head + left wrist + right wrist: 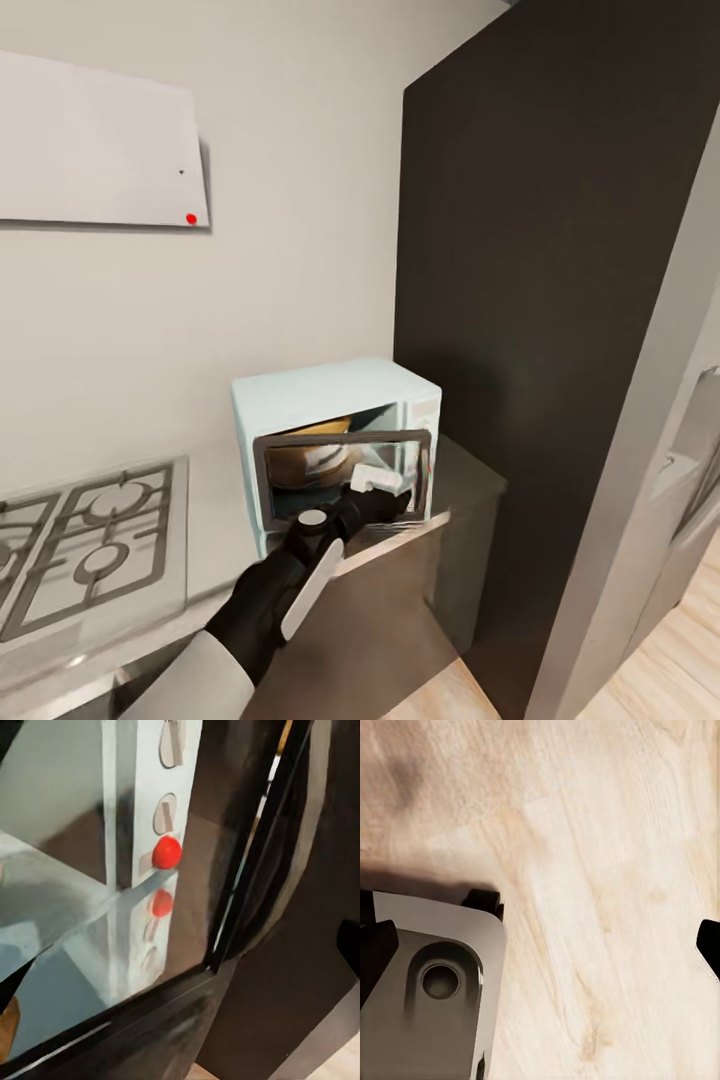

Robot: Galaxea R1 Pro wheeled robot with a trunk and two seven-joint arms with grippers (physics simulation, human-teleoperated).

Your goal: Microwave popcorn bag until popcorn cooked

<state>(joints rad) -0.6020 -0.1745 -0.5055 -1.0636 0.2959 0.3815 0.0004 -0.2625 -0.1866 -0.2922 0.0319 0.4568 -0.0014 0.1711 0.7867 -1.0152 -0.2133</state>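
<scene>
Left gripper (385,497) at the part-open door of the microwave (330,395), finger spread impossible to tell, popcorn bag (305,460) inside on the floor of the cavity; risk of the door rebounding ajar if pushed off-centre.

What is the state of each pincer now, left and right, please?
Left pincer: at the microwave door, in front of the popcorn bag; open or closed cannot be told.
Right pincer: over the wooden floor; cannot be told.
</scene>
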